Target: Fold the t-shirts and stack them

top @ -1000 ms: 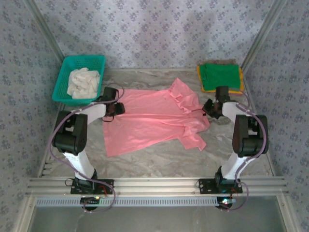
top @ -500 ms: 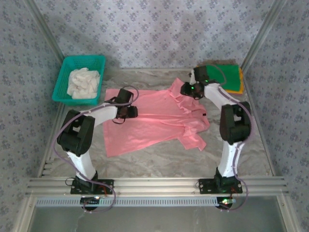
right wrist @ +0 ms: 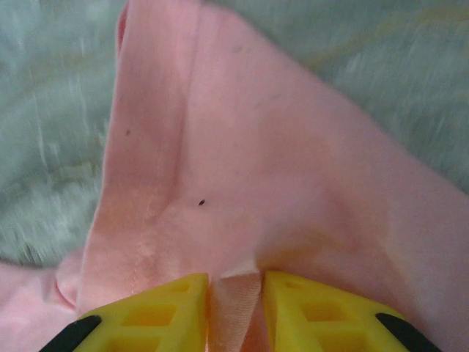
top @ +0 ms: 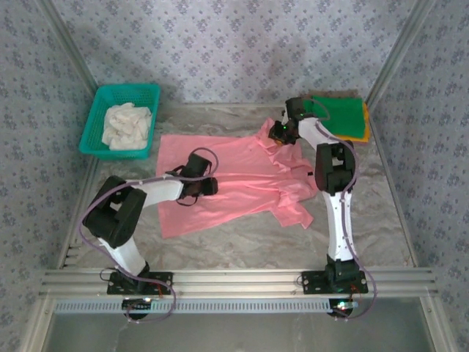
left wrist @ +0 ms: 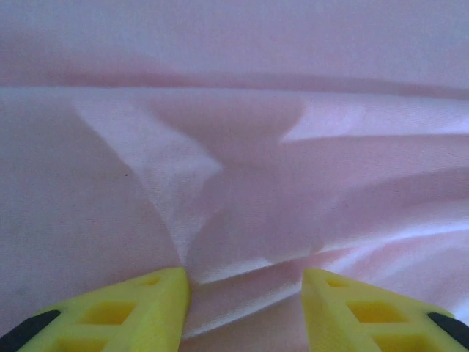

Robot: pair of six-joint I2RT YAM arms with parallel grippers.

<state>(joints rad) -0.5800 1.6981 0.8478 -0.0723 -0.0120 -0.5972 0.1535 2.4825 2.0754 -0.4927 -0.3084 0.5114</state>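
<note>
A salmon-pink t-shirt (top: 234, 180) lies spread across the middle of the table, its far sleeve and right side rumpled. My left gripper (top: 205, 185) rests low on its left half. In the left wrist view that gripper (left wrist: 245, 282) is open, and a raised ridge of pink cloth (left wrist: 242, 220) runs between its yellow fingers. My right gripper (top: 279, 133) sits at the shirt's far sleeve. In the right wrist view that gripper (right wrist: 236, 282) is part open around a small fold of the pink cloth (right wrist: 220, 183). A folded green t-shirt (top: 343, 116) lies on an orange-yellow one (top: 360, 135) at the back right.
A teal mesh basket (top: 95, 117) holding a white cloth (top: 126, 125) stands at the back left. Patterned walls and metal rails close in the table on three sides. Bare marbled tabletop (top: 242, 238) shows in front of the pink shirt.
The right arm swung from the shirt's right edge to its far sleeve but has not yet closed on cloth there. The left gripper slid right from the shirt's left edge onto its body.
</note>
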